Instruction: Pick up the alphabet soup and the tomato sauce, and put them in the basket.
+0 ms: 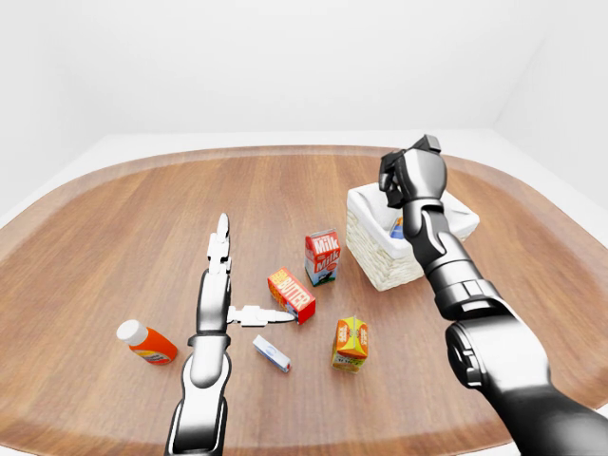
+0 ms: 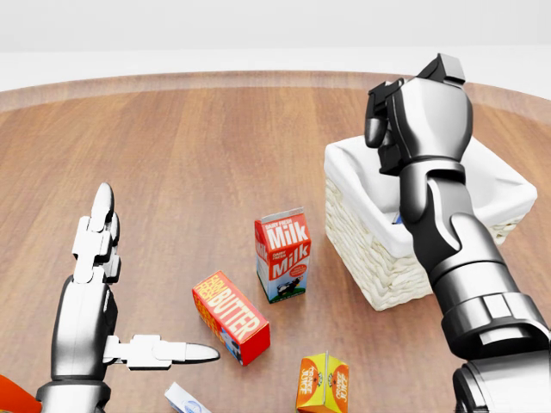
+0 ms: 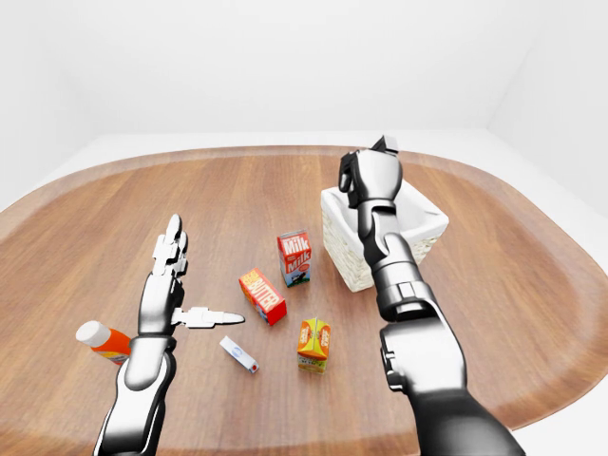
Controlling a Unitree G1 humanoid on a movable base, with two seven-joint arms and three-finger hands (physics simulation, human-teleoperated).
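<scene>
White-lined, the basket (image 2: pixel 362 176) sits under the right robot hand (image 2: pixel 405 120), curled and apparently empty, something blue showing inside and no can visible on the desk (image 1: pixel 123 237); lowering risks knocking the rim, while the left robot hand (image 2: pixel 103 284) idles open.

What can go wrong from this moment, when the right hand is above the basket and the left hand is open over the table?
1. The right hand hangs close above the basket; a careless move down may knock its rim.
2. The left hand's thumb points at the butter box; a sweep may push it into the milk carton.
</scene>
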